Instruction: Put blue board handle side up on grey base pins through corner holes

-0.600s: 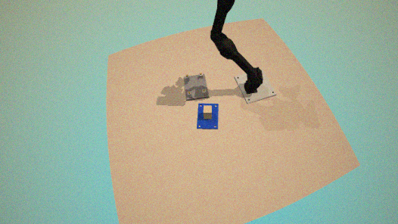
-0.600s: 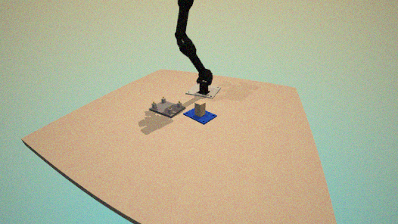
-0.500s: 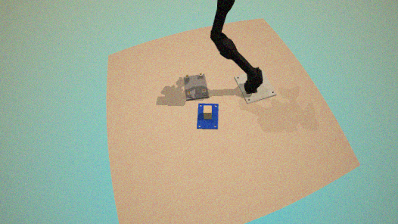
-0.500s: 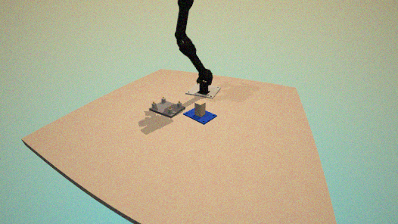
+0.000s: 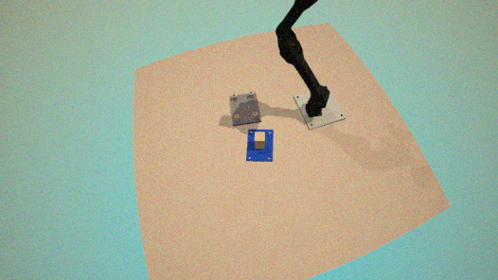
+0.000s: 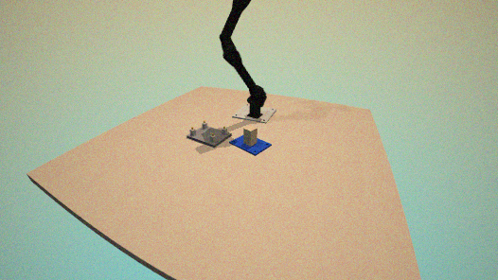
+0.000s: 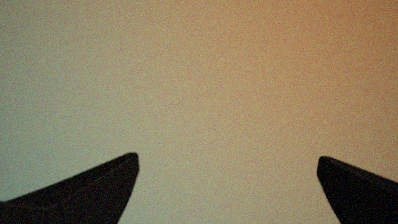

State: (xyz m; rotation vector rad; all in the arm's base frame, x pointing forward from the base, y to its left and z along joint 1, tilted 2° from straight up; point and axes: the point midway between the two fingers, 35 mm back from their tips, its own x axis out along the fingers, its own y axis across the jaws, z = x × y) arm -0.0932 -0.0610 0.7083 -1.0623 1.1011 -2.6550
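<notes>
Top view shows the blue board (image 5: 259,155) (image 6: 256,149) flat on the worktop (image 5: 204,203) (image 6: 284,203) beside the grey base (image 5: 245,105) (image 6: 208,135), square tan handle (image 5: 259,140) (image 6: 250,136) up (kinda chunky). Only the wrist cam catches the end effector (image 7: 226,163), released, fingers wide apart with nothing between.

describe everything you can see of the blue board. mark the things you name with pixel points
The blue board (image 5: 253,153) (image 6: 257,148) is a thin, flat, matte-looking rectangular plate with a small hole near each corner. A tan, block-like handle (image 5: 259,140) (image 6: 250,137) stands upright on its top face. It lies flat on the table (image 5: 199,203) (image 6: 284,213), handle side up, beside the grey base (image 5: 245,106) (image 6: 205,138) but off its posts. Nothing but the table appears to touch it.
</notes>
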